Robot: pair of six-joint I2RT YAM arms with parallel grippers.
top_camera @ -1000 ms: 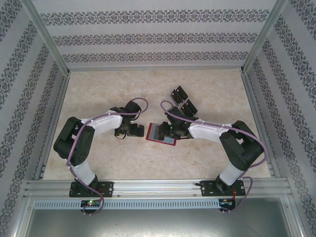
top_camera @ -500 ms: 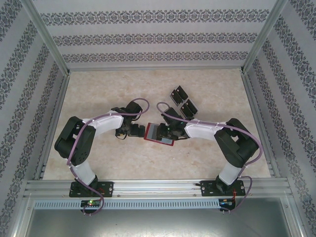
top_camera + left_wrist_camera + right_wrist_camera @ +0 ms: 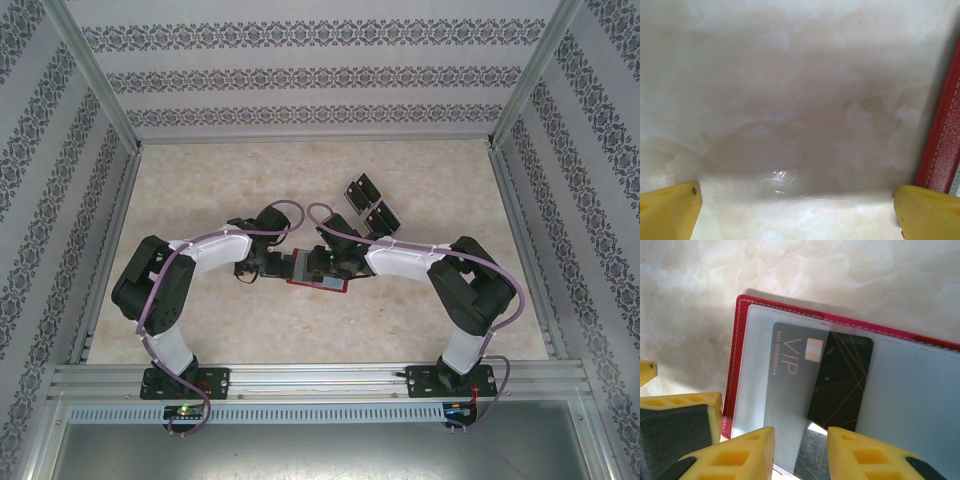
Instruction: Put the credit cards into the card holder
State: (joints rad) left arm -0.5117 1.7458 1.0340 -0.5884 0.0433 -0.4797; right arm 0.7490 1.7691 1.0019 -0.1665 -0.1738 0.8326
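At the near end of a black credit card [image 3: 840, 375], the right gripper [image 3: 800, 454] has its yellow fingers [image 3: 747, 452] part open on either side of it. The card lies over the open card holder [image 3: 734, 365], partly under the pale translucent pocket sheet: the lettered portion shows dimly through it and the remainder is bare black.

The holder lies flat on the marbled table [image 3: 200, 180], mid-table, between the two arms.

The left gripper [image 3: 797, 212] is released, its fingertips spread wide and nothing between them but table surface. One fingertip sits just beside the holder's red stitched edge (whether it touches cannot be told).

Four more black cards [image 3: 371, 202] sit near the holder, on its far side, towards the back wall; their detail is too small to read.
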